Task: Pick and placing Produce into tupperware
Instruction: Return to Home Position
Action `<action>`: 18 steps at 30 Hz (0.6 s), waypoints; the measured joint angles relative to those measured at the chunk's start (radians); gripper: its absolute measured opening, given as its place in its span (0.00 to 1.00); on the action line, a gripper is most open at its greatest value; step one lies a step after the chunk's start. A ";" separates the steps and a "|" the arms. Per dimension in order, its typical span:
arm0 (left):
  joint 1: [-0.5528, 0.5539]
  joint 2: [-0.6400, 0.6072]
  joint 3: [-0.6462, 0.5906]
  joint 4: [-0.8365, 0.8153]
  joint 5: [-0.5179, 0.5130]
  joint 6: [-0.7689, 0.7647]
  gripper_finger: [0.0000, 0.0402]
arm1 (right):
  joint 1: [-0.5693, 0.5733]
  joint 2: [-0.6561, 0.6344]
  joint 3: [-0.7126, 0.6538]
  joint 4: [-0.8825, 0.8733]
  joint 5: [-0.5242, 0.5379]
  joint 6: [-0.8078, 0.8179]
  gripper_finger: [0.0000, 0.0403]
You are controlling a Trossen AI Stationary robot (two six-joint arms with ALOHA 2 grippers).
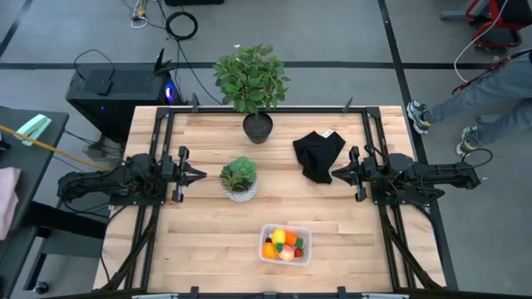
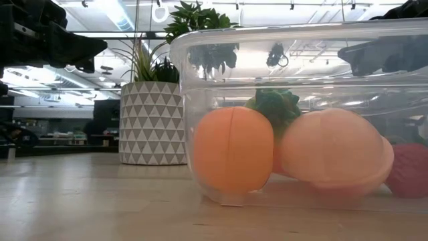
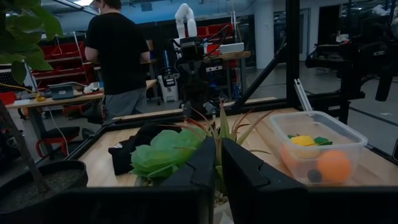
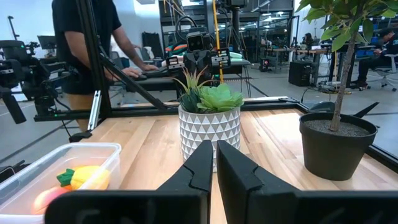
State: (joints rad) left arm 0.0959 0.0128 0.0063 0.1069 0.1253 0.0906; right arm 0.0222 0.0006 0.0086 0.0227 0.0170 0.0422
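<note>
The clear tupperware stands near the table's front edge, a little right of centre. Inside it lies the produce: an orange ball, a peach-coloured piece, a green-topped piece, a yellow piece and a red one. My left gripper is shut at the table's left, level, pointing toward the centre. At the table's right, my right gripper is shut and points back at it. Both are empty and far from the tupperware.
A leafy succulent in a white patterned pot stands between the grippers, near the left one. A tall green plant in a black pot stands at the far middle. A black cloth lies by my right gripper. A person stands beyond the table.
</note>
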 joint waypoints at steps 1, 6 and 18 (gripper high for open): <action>0.000 0.000 0.000 0.000 0.000 0.000 0.08 | 0.000 0.000 0.000 0.000 0.000 0.000 0.07; 0.000 0.000 0.000 0.000 0.000 0.000 0.07 | 0.000 0.000 0.000 0.000 0.000 0.000 0.07; 0.000 0.000 0.000 0.000 0.000 0.000 0.08 | 0.000 0.000 0.000 0.000 0.000 0.000 0.07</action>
State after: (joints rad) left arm 0.0962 0.0129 0.0066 0.1068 0.1253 0.0906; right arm 0.0220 0.0002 0.0086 0.0227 0.0170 0.0422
